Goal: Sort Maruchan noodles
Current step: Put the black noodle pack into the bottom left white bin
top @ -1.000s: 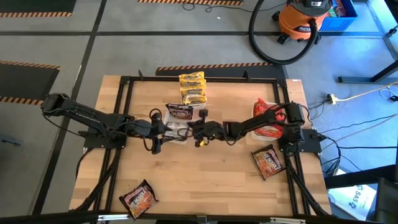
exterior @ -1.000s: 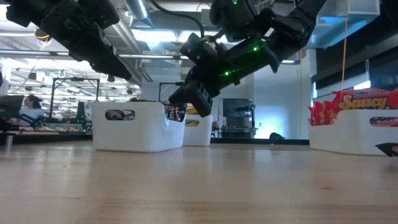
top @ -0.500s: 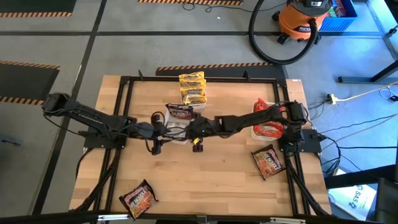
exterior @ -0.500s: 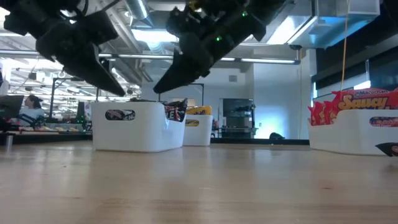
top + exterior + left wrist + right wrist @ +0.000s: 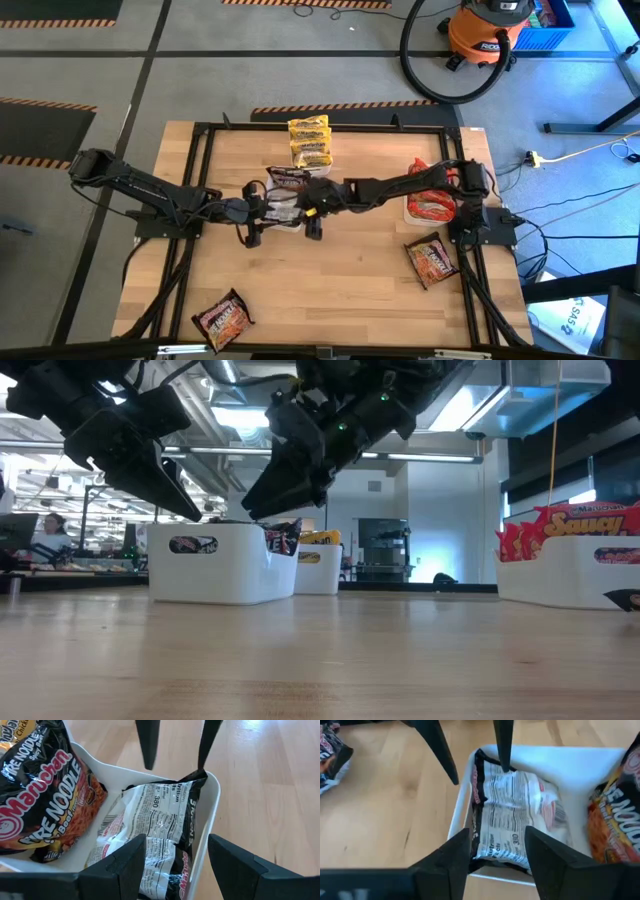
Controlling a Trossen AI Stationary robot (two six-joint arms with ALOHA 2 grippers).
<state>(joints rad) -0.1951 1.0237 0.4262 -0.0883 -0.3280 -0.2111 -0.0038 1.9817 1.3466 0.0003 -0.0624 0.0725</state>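
Observation:
A white tray at the table's middle holds dark Maruchan noodles: a Fire Noodle packet and a packet lying printed back up. My left gripper comes from the table's left and hovers open over the tray's near end, its fingers on either side of the back-up packet. From the right, my right gripper hovers open over the same end, facing the left one. Yellow packets fill a far tray and red ones a tray at the right.
Two loose dark packets lie on the wood, one near the right arm's base and one at the near left edge. A black frame runs around the tabletop. Bare wood lies between the middle tray and the near edge.
My right gripper has reached toward the table's left, from beside the middle tray to over its near end. In the low view it has risen. The left arm has stayed over the tray.

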